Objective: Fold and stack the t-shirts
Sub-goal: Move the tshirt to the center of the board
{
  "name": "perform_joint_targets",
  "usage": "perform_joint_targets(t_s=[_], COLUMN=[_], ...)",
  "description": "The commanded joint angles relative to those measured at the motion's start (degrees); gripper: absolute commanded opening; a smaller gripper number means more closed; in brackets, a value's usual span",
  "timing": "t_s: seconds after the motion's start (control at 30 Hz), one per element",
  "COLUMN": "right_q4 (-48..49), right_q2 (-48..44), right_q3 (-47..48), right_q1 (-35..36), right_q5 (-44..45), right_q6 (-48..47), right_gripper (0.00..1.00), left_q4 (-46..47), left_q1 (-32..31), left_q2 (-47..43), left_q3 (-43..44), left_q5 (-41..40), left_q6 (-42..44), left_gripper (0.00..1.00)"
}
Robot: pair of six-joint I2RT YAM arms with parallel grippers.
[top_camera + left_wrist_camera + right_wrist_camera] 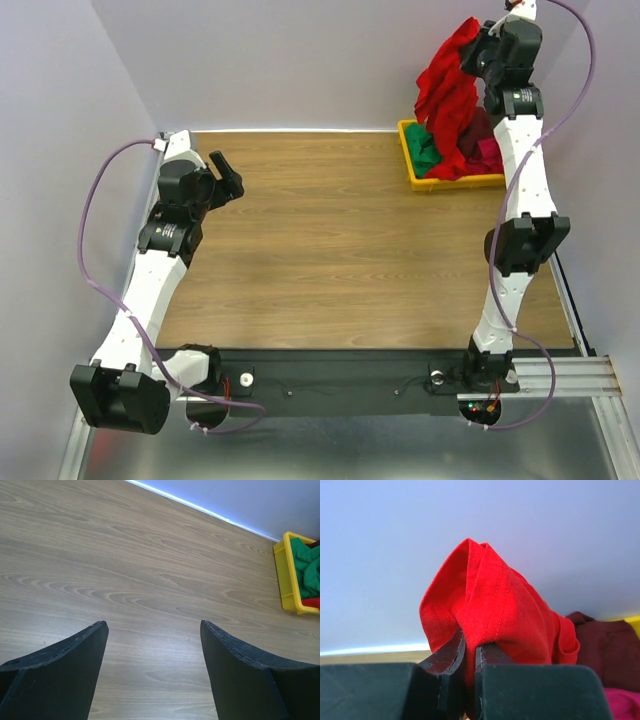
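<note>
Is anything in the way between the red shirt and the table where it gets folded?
Nothing visible. The right claw holds the red t-shirt over the yellow tray; the table beside it lies bare, with the open left claw off at its left edge.

A tray point(455, 183) at the table's point(330, 240) far right corner, t-shirts point(428, 152) in it, one t-shirt point(448, 95) above them

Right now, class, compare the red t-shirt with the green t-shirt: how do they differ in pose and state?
The red t-shirt hangs raised over the yellow tray; the green t-shirt lies bunched inside it. The red t-shirt is pinched between the right fingers; nothing grips the green t-shirt. The red t-shirt drapes long; the green t-shirt sits low. Both are unfolded.
</note>
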Motion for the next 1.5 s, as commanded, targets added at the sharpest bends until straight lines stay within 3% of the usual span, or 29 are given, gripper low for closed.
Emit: perform_joint_targets(t_s=[0.0, 0.23, 0.4, 0.6, 0.7, 0.8, 0.83, 0.87, 0.93, 0.97, 1.07, 1.2, 1.47], right_q4=[6.2, 7.9, 13.1, 16.3, 16.8, 16.5, 16.3, 16.0, 14.5, 13.7, 11.3, 7.7, 4.6], right_q2=[-11.8, -19.3, -21.1, -25.3, -31.6, -37.4, -41.0, -43.1, -46.4, -49.4, -52.3, -55.0, -56.7], right_q3=[1.0, -0.4, 1.7, -1.7, -15.4, -34.8, -45.2, -50.0, -59.4, -66.7, -76.8, -81.5, -84.3], right_q1=[0.4, 2.8, 6.7, 12.8, 13.1, 13.1, 13.0, 13.0, 12.9, 12.8, 12.7, 12.7, 12.7], right_q5=[-11.1, -21.3, -28.0, -29.7, -28.0, -22.2, -17.1, -13.8, -3.5, -0.3, 6.7, 6.4, 3.4], right_q6=[1.8, 6.7, 17.2, 26.2, 27.4, 24.2, 23.4, 22.0, 18.8, 16.3, 12.5, 8.6, 7.5], right_gripper=[0.01, 0.00, 0.00, 0.00, 0.00, 0.01, 0.02, 0.07, 0.37, 0.68, 1.00, 1.00, 1.00], left_q4=[3.0, 4.5, 4.9, 5.5, 6.1, 6.2, 6.3, 6.2, 6.0, 6.0, 5.8, 3.8, 4.5], left_q1=[0.1, 0.1, 0.1, 0.1, 0.1, 0.1, 0.1, 0.1, 0.0, -0.2, -4.1, -15.6, -20.9], left_q2=[-0.2, 2.0, 3.1, 3.3, 3.2, 2.8, 2.8, 2.6, 2.0, 1.6, 1.6, 4.7, 12.1], left_q3=[-0.6, 1.3, 2.4, 2.5, 2.1, 1.6, 1.3, 1.1, 0.1, -0.3, -2.0, -2.3, -5.3], left_q5=[0.2, 1.1, 1.3, 1.2, 1.2, 1.3, 1.3, 1.3, 0.9, 0.5, -2.1, -7.4, 0.4], left_q6=[0.2, 1.5, 2.7, 2.9, 2.6, 2.5, 2.6, 2.7, 3.0, 3.0, 4.5, 4.5, -1.4], left_gripper=[0.86, 0.86, 0.86, 0.86, 0.86, 0.86, 0.86, 0.86, 0.85, 0.84, 0.82, 0.82, 0.78])
